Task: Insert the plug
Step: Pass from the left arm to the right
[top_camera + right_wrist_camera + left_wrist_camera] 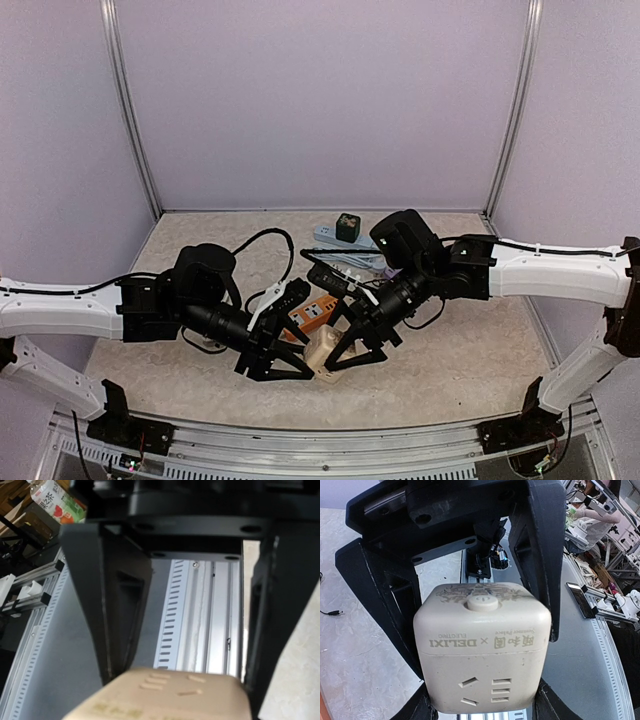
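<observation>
The left gripper (290,365) clamps the stiff, slick, probably light socket cube (482,650) by its flat sides; I cannot tell whether the right gripper (352,352) grips it.

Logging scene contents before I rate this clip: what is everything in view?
cube socket: one, cream, front centre
power strip: one, orange, just behind the cube socket
power strip: one, grey, back centre
adapter: one, dark, on the grey power strip
cable: one, black, looping at back left
table: one, marbled beige
left gripper: one, black, closed on the cube socket
right gripper: one, black, fingertips either side of the cube socket, grip unclear
</observation>
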`<state>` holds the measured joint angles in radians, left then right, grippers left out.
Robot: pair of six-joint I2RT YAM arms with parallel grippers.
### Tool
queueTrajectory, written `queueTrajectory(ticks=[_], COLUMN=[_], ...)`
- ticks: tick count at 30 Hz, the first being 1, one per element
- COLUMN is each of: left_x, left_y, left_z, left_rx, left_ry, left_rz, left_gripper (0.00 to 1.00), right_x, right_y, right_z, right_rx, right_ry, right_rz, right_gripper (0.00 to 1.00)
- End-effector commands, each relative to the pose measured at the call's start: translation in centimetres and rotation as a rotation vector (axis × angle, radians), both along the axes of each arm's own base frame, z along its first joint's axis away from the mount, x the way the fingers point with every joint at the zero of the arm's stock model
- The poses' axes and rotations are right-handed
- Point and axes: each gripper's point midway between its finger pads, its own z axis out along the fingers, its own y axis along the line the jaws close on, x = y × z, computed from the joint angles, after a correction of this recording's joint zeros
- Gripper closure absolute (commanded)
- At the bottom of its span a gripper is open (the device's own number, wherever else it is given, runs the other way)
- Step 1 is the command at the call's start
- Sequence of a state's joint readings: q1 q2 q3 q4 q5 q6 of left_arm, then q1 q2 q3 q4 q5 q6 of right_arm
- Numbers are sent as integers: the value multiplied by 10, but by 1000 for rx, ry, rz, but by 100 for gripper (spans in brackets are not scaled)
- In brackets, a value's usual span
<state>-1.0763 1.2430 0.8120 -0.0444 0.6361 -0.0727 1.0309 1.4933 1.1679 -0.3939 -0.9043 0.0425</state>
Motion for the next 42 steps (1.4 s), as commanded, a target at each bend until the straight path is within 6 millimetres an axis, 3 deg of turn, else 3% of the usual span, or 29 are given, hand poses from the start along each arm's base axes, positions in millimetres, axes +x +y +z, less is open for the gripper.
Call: queueTrajectory(ticks=[1, 7, 16, 22, 25, 30, 32, 35, 38, 42], left_x=[4, 4, 8, 13, 19, 37, 52, 77, 105, 137], left_y=[-5, -4, -5, -3, -1, 11, 20, 37, 59, 88], left_z=[7, 5, 12, 14, 16, 17, 18, 17, 14, 0], left_rx=[-32, -27, -64, -76, -75, -104, -109, -105, -100, -70], left_ry=[-36, -34, -54, -74, -92, -130, -152, -182, -185, -147], left_rz=[7, 12, 33, 68, 104, 226, 318, 469, 635, 828], left_gripper=[95, 95, 95, 87, 70, 42, 22, 2, 1, 1], right_x=[-6, -6, -9, -12, -11, 3, 13, 37, 59, 88], right_y=[0, 1, 0, -1, -2, -6, -9, -12, -16, -21], right_z=[15, 10, 0, 4, 5, 14, 18, 23, 22, 15], right_rx=[45, 37, 14, 26, 26, 37, 37, 14, -25, -87], right_ry=[4, 15, 29, 36, 22, -39, -70, -127, -175, -217], right_rz=[41, 44, 49, 67, 56, -17, -64, -169, -259, -379], right_gripper=[27, 28, 41, 69, 81, 85, 86, 93, 100, 100])
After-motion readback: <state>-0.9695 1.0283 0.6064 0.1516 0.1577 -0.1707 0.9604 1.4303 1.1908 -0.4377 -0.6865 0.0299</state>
